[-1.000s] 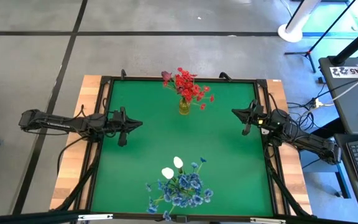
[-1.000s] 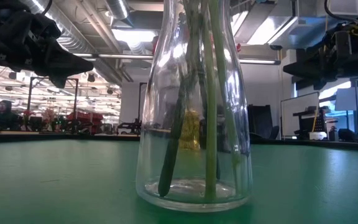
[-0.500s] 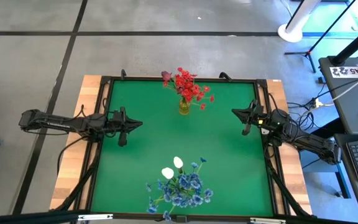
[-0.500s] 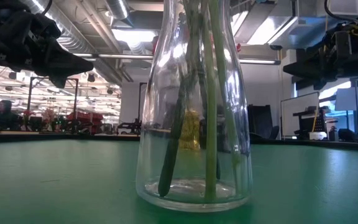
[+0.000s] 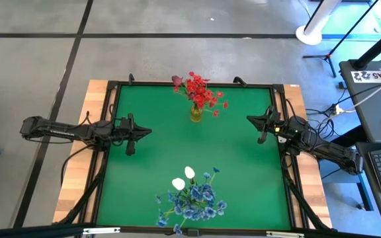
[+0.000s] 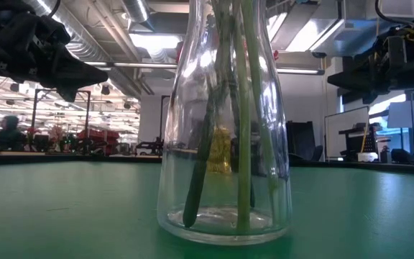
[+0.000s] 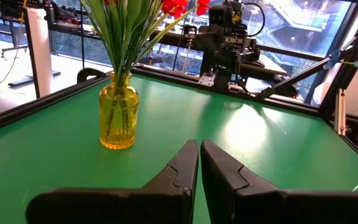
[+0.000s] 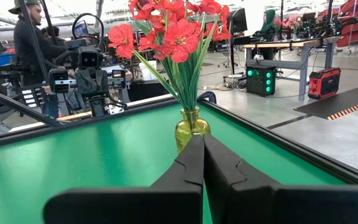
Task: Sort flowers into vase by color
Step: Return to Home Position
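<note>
Both claws are pinched shut on nothing. The left gripper has its 2 fingertips pressed together, and the right gripper shows the same. Each is held well above the table, just in from its own side edge, well apart from either bunch and pointing in toward the middle.

Looking outward from them, at the far edge of the table stands the yellow vase. It holds the red flowers, with 1 dark red rosebud leaning out on the side toward the left arm. At the near edge stands the clear glass vase, several green stems upright inside it. The blue flowers spread over it, and 2 white buds rise on the side facing the table's middle.

I can see no loose stem lying anywhere on the green surface. By my reckoning the sorting is done, with reds in 1 vase and blues and whites in the other. All that seems left is for the 2 arms to settle at rest.
</note>
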